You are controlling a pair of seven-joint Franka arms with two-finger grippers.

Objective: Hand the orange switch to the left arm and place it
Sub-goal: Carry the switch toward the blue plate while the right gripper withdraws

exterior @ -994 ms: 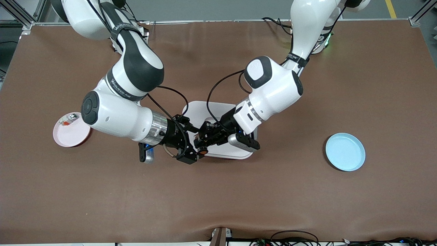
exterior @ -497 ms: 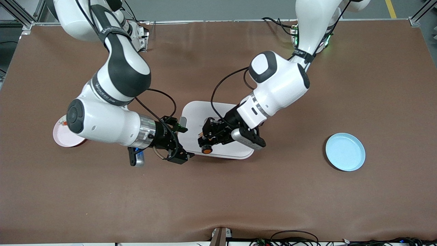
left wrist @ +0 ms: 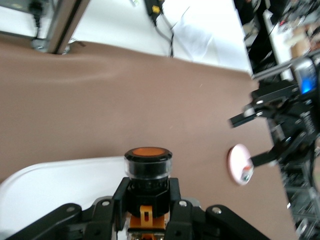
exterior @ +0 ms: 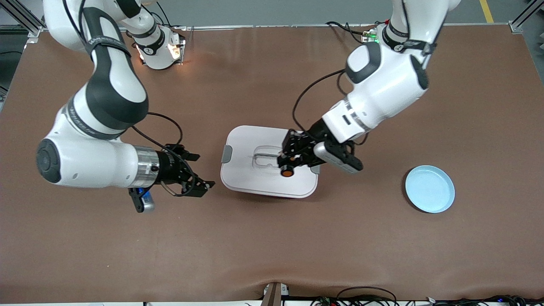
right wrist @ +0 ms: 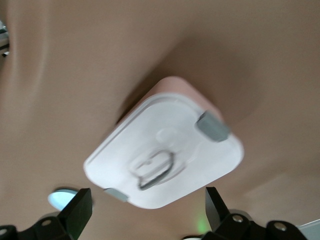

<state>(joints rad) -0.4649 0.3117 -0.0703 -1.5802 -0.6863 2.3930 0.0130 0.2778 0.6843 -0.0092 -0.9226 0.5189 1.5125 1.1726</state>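
box (exterior: 255,176) lidded | left pincer (exterior: 285,168) grips orange switch (exterior: 287,172) (over box) | right pincer (exterior: 196,172) agape, empty

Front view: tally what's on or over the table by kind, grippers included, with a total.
Plates: 2, the blue plate and the pink plate
Boxes: 1, the box
Switches: 1, the orange switch
Grippers: 2, left gripper shut on the switch, right gripper open
Total: 6

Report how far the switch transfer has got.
Handover looks done: the left gripper is shut on the orange switch over the box, and the right gripper hangs open and empty beside the box. Left: carry the switch clear, probably to the blue plate.
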